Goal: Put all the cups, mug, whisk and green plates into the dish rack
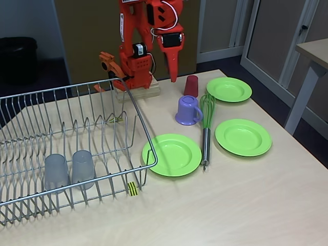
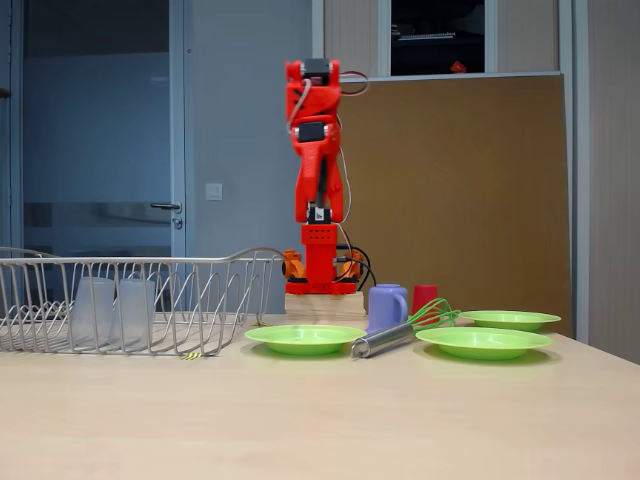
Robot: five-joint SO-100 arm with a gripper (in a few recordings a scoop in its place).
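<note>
Three plates [image 1: 171, 154], three cups [image 1: 55, 171], one mug [image 1: 187, 110], one whisk [image 1: 206, 128].

Glossy plastic plates [image 1: 172, 154] – shiny wire rack [image 1: 72, 148]

Two grey cups [image 2: 115, 312] inside dish rack [image 2: 215, 300]

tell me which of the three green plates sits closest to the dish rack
The round lime-green plastic plate at the front, left of the whisk's silver handle, beside the silver wire dish rack. The other two plates lie right of the whisk.
</note>
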